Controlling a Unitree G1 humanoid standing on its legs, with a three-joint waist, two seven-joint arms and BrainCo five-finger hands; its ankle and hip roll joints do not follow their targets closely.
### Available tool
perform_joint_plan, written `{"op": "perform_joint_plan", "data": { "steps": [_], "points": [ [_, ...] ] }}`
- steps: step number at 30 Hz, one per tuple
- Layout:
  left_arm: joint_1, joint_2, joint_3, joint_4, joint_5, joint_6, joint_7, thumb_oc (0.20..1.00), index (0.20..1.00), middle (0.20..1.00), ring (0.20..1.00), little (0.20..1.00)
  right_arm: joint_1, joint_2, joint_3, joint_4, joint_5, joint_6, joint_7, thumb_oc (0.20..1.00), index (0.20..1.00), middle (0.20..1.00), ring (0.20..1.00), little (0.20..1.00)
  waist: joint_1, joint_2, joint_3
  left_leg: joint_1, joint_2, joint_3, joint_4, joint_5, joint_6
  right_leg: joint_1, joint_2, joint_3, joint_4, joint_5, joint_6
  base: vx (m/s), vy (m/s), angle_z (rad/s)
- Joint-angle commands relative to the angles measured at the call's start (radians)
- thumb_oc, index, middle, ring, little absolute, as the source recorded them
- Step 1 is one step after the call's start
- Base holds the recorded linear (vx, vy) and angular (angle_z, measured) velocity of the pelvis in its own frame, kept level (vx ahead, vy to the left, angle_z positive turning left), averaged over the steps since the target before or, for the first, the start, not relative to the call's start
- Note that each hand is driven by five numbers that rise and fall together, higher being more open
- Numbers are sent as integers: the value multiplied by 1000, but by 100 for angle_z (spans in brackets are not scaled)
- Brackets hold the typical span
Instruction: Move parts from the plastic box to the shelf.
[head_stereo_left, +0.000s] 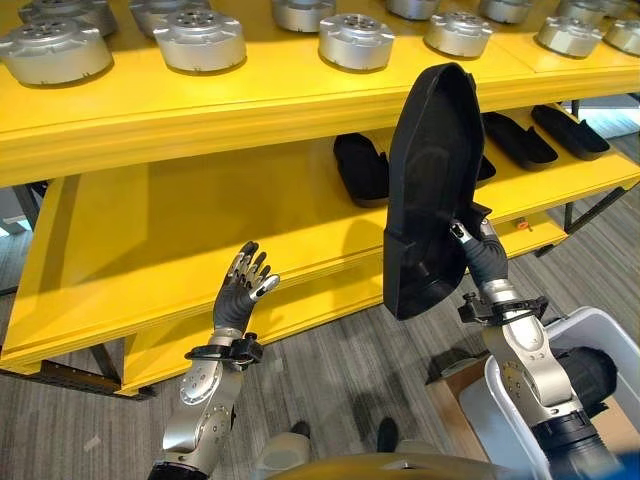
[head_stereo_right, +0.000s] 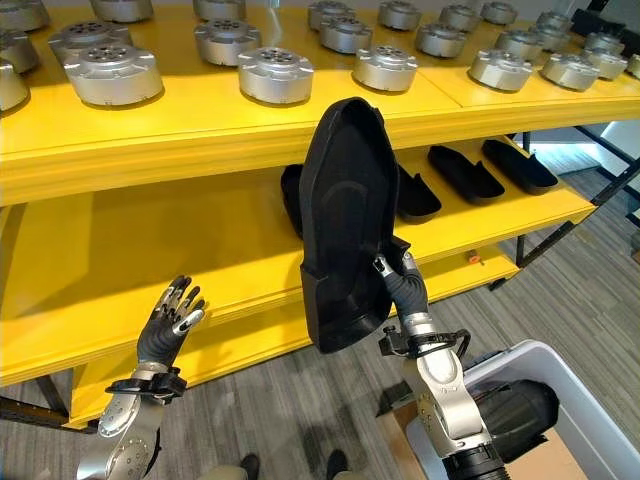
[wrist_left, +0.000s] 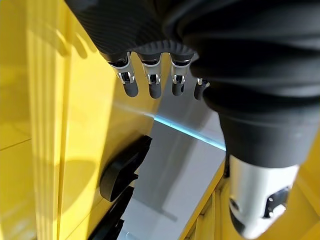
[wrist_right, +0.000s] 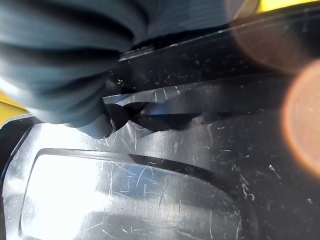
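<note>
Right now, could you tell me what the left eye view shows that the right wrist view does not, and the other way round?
The left eye view alone shows the silver round parts on the yellow shelf's top level, black parts lying on the lower level, the open left hand and the plastic box. The right wrist view alone shows fine scratches and a raised panel on the black part's surface. Both show that black part, held upright by the right hand.

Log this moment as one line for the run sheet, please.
right hand: gripping black part, upright before yellow shelf | left hand: open, idle | black parts: on lower tier | white box: lower right
</note>
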Motion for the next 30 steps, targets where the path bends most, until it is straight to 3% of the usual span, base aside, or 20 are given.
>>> {"op": "perform_joint_plan", "data": {
  "steps": [1,3,6,9,10,12,14,19,22,30],
  "points": [
    [-19,35,3,-43,14,-49,-28,1000,1000,1000,1000,1000,-38,-21,-48,-67,58,-91,23,200,200,200,200,200,6,30,-52,-36,118,10,-21,105,-72,-90,-51,-36,195,-52,24,-168,-186,38],
    [-35,39,-3,-30,16,-55,-26,1000,1000,1000,1000,1000,-40,-31,-44,-67,60,-96,23,200,200,200,200,200,0,33,-35,-71,127,37,-2,122,-78,-103,-61,-54,209,-57,17,-117,-88,54],
    [-50,45,-10,-38,10,-56,-27,1000,1000,1000,1000,1000,-54,-41,-15,-54,44,-89,14,200,200,200,200,200,-13,43,-16,-47,180,100,34,139,-83,-133,-73,-60,260,-75,5,-47,10,68],
    [-64,45,-40,-40,6,-42,-22,1000,1000,1000,1000,1000,-23,-6,20,-14,128,-68,33,200,200,200,200,200,-23,69,-16,-30,267,106,-48,221,-91,-153,-98,-70,327,-106,22,10,149,4],
    [-67,45,-47,-40,-2,-39,-24,1000,1000,1000,1000,1000,-15,3,34,10,130,-62,32,200,200,200,200,200,-26,90,-20,-15,270,108,-90,197,-84,-165,-111,-78,360,-117,30,23,140,45],
    [-67,44,-46,-38,-1,-40,-21,1000,1000,1000,1000,1000,-17,11,45,19,127,-60,33,200,200,200,200,200,-23,96,-20,-9,259,100,-96,186,-83,-166,-116,-74,368,-116,31,30,124,50],
    [-69,49,-28,-36,3,-45,-15,1000,1000,1000,1000,1000,-31,9,79,19,100,-46,50,200,200,200,200,200,-10,93,-15,-9,227,102,-74,158,-81,-141,-151,-81,355,-102,43,96,226,-4],
    [-81,47,60,-11,57,-81,32,1000,1000,1000,1000,1000,-109,-80,111,-112,-183,-51,62,200,200,200,200,200,32,51,-4,-32,143,95,12,71,-73,-61,-232,-107,312,-70,84,87,187,40],
    [-88,50,73,0,69,-83,43,1000,1000,1000,1000,1000,-154,-98,136,-125,-210,-49,78,200,200,200,200,200,42,38,-4,-43,133,91,28,61,-71,-57,-239,-110,305,-69,86,25,74,14],
    [-95,67,101,-14,88,-85,54,1000,1000,1000,1000,1000,-367,-148,236,-8,-313,-11,111,200,200,200,200,200,118,-19,3,-71,133,73,40,51,-69,-44,-231,-130,274,-56,98,16,-27,1]
  ]
}}
